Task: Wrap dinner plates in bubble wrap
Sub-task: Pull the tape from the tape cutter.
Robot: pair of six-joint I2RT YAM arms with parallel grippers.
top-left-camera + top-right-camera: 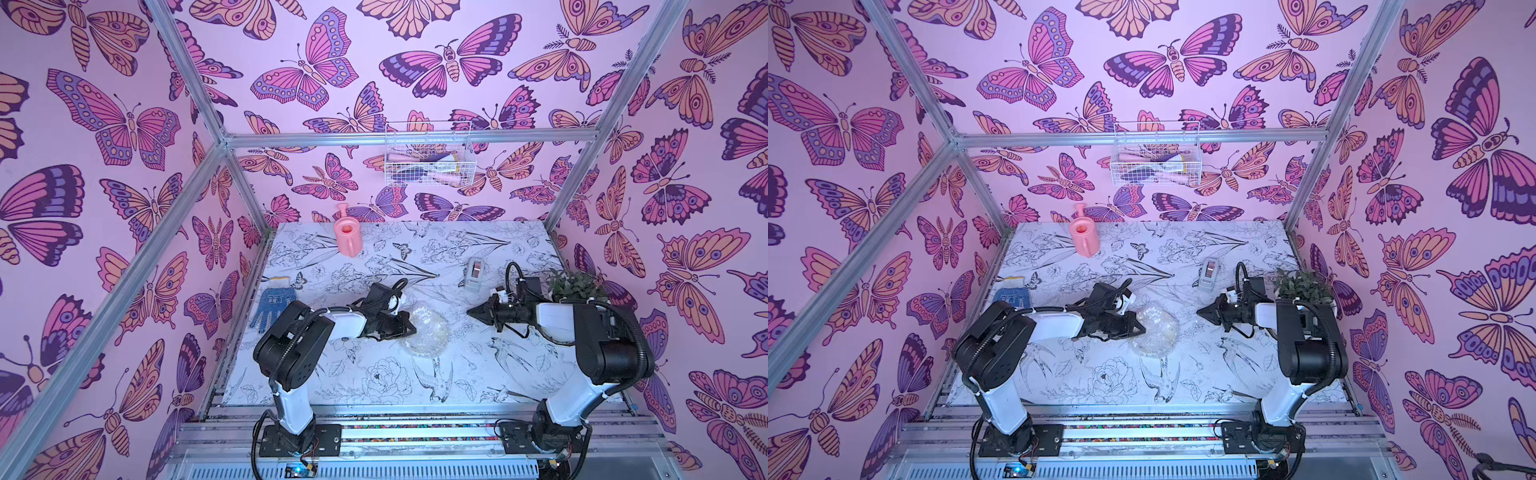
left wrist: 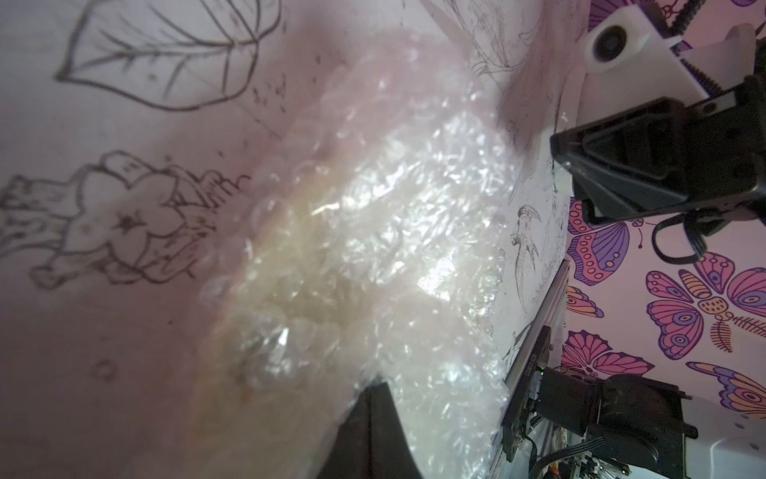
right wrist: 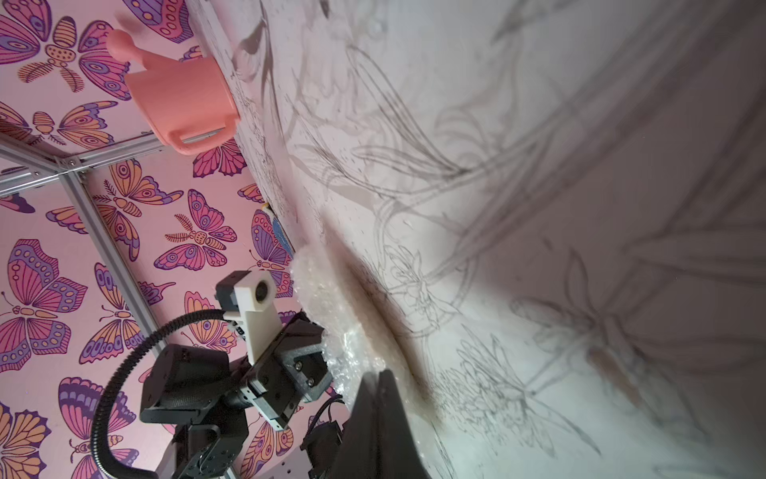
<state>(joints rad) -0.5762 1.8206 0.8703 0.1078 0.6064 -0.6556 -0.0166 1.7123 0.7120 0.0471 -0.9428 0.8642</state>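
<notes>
The bubble wrap (image 1: 426,330) sits near the middle of the desk (image 1: 465,374), folded into a round, shiny, crinkly bundle. It lies flat. It is about as wide as it is long, so it has no long side and points no way. A cream color shows through the wrap in the left wrist view. That is the plate (image 2: 298,290) inside.

The left arm bends up at its elbow, and its front part reaches low across the desk toward the robot's right. The left hand (image 1: 411,328) is closed tight. Its tip touches the edge of the bundle on the robot's left side. I cannot tell if it pinches any wrap.

The right arm bends too, and its front part lies level and points toward the robot's left. The right hand (image 1: 471,312) is closed tight and holds nothing. Its tip points at the bundle but stays apart from it.

A pink watering can (image 1: 348,235) stands at the back of the desk. A blue glove (image 1: 272,305) lies by the left arm. A tape holder (image 1: 475,272) and a green plant (image 1: 575,284) are near the right arm.
</notes>
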